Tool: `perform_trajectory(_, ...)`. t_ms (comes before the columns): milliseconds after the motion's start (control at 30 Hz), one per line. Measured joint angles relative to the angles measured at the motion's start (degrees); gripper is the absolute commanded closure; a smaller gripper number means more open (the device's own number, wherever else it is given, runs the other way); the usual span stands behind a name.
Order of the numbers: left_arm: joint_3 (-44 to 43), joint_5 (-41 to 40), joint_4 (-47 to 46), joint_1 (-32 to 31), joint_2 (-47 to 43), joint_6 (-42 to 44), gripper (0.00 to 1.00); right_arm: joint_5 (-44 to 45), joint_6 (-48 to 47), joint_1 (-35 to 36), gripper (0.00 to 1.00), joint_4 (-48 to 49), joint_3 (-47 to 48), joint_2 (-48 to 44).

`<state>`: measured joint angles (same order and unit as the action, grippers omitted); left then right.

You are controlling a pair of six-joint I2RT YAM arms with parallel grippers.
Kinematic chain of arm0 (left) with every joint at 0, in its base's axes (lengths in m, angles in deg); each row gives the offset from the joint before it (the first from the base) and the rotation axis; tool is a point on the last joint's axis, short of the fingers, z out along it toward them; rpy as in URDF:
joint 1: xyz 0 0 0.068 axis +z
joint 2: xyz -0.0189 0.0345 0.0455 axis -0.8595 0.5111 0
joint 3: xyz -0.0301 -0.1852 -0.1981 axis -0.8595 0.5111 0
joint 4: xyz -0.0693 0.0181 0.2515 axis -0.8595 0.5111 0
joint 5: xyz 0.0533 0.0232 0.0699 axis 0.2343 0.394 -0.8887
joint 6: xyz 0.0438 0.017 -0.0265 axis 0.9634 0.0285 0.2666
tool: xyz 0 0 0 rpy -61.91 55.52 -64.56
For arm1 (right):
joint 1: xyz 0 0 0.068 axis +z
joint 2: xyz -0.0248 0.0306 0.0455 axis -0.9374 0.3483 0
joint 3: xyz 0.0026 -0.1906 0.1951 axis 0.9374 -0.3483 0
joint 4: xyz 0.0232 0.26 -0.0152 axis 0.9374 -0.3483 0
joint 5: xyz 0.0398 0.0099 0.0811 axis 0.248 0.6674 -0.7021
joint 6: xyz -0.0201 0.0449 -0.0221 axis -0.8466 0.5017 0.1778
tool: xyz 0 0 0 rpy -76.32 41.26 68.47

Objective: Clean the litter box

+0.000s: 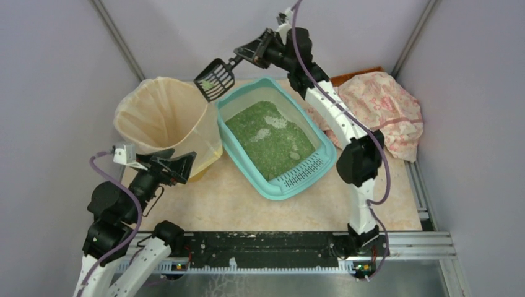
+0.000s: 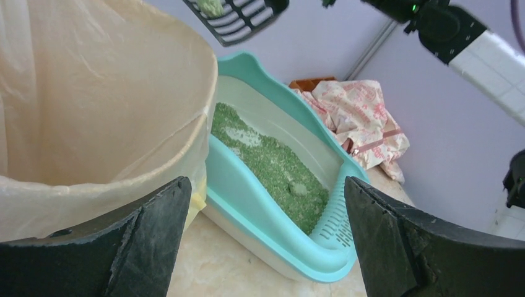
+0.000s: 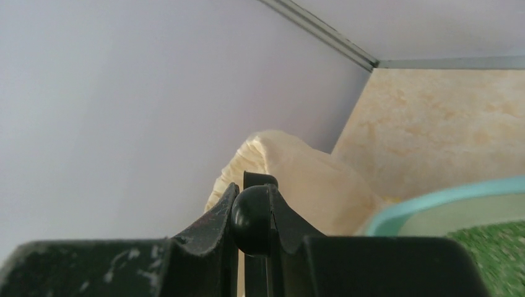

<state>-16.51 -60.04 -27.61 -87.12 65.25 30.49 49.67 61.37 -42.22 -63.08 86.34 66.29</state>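
Now: my left claw (image 1: pixel 178 159) idle at the bin (image 1: pixel 162 114), my right claw (image 1: pixel 239 60) up high with the scoop (image 1: pixel 215 79).
At the left, my left claw hangs at rim height by the near side of the beige bag-lined bin, its jaws spread wide with nothing between them. The black slotted scoop hangs in the air over the bin's right rim with a pale green clump (image 1: pixel 213 84) in it. My right claw is clamped tight on its handle. Below, the teal litter box (image 2: pixel 260 207) sits mid-table right against the bin, green granules (image 1: pixel 266 139) inside, its slotted grate (image 1: pixel 304 172) at the near right end. Farthest right, a flowered cloth (image 1: pixel 387 111) lies bunched on the table (image 1: pixel 216 204).
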Motion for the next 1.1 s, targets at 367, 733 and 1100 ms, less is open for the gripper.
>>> perform_trajectory(367, 2.0, 3.3, 2.6, 0.0, 0.0, 0.9, 0.01, -0.6, -7.3, 8.7, 1.0, -10.2, 23.5, 12.9)
perform_trajectory(733, 4.4, 4.5, 2.4, 0.0, 0.3, 2.3, 0.01, 10.5, -50.7, 24.4, 1.0, -9.5, 9.3, 6.8)
perform_trajectory(1100, 8.9, 9.0, -0.5, 0.0, 2.7, -1.0, 0.02, 13.7, -64.7, 28.3, 1.0, -4.9, 13.1, 5.5)
